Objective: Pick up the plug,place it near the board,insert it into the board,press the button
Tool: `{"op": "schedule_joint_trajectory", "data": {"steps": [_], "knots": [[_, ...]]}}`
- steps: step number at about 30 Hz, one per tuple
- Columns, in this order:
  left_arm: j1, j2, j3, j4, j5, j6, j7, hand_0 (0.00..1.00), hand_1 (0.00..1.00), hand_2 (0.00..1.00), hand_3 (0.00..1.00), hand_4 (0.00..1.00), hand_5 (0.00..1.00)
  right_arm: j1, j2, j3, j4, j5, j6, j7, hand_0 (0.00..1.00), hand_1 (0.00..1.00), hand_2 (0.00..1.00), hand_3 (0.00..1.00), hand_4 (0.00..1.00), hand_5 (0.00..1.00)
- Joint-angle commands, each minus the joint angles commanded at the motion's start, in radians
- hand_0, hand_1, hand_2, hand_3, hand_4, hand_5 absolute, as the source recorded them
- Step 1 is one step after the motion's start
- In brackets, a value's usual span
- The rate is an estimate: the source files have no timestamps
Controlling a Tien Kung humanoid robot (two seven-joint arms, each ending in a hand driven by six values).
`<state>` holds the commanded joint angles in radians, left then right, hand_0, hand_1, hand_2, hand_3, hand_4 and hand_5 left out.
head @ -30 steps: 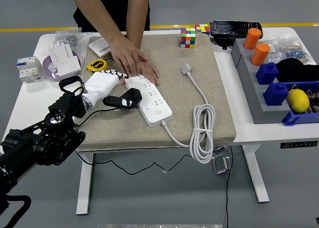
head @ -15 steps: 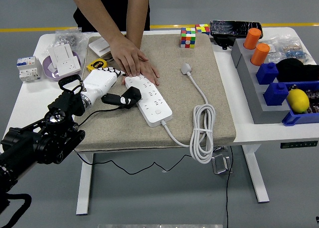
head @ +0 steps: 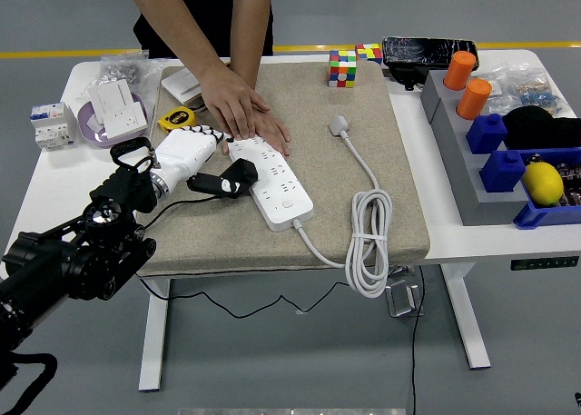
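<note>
The robot's left hand (head: 195,156), white-shelled on a black arm, reaches in from the lower left over a beige felt mat (head: 399,206) that covers the middle of the white table (head: 54,174). Its fingers are closed around a black plug (head: 231,179) with a thin black cord trailing off the mat's near-left edge. The plug's front end touches the left long side of a white rectangular power strip (head: 277,183), which lies diagonally on the mat.

A person standing at the far side presses both hands (head: 238,106) flat on the strip's far end, just beside the robot's fingers.

The strip's own white cable (head: 368,247) runs from its near end to a coil at the mat's near-right corner, then up to a white plug head (head: 339,124) lying free on the mat. The mat between the strip and this cable is open.

A yellow tape measure (head: 177,118) sits at the mat's left edge, just behind the robot's hand. Grey bins (head: 458,183) with orange cylinders (head: 467,83) stand well apart on the right.
</note>
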<state>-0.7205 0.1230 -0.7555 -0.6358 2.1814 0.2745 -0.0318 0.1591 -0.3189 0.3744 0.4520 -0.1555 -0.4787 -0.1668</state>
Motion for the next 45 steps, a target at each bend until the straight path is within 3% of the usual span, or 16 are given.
{"op": "schedule_joint_trajectory", "data": {"steps": [33,41,45], "knots": [[0.010,0.005,0.005,-0.016,-0.013,-0.013,-0.009,0.794,0.907,0.866,0.842,0.972,0.730,-0.007,-0.001,0.000,0.000,0.002,0.000,0.000,0.998,0.971,0.905,0.947,0.998,0.995],[0.023,0.030,0.016,-0.107,-0.034,-0.020,-0.008,0.796,0.910,0.870,0.848,0.998,0.752,-0.009,0.000,0.002,0.000,0.002,0.000,0.000,0.998,0.971,0.904,0.946,0.998,0.993],[0.022,0.030,0.017,-0.137,-0.036,-0.021,-0.007,0.799,0.913,0.871,0.849,0.998,0.763,-0.006,0.000,0.005,0.000,0.001,-0.001,0.000,0.998,0.971,0.904,0.946,0.998,0.991]]}}
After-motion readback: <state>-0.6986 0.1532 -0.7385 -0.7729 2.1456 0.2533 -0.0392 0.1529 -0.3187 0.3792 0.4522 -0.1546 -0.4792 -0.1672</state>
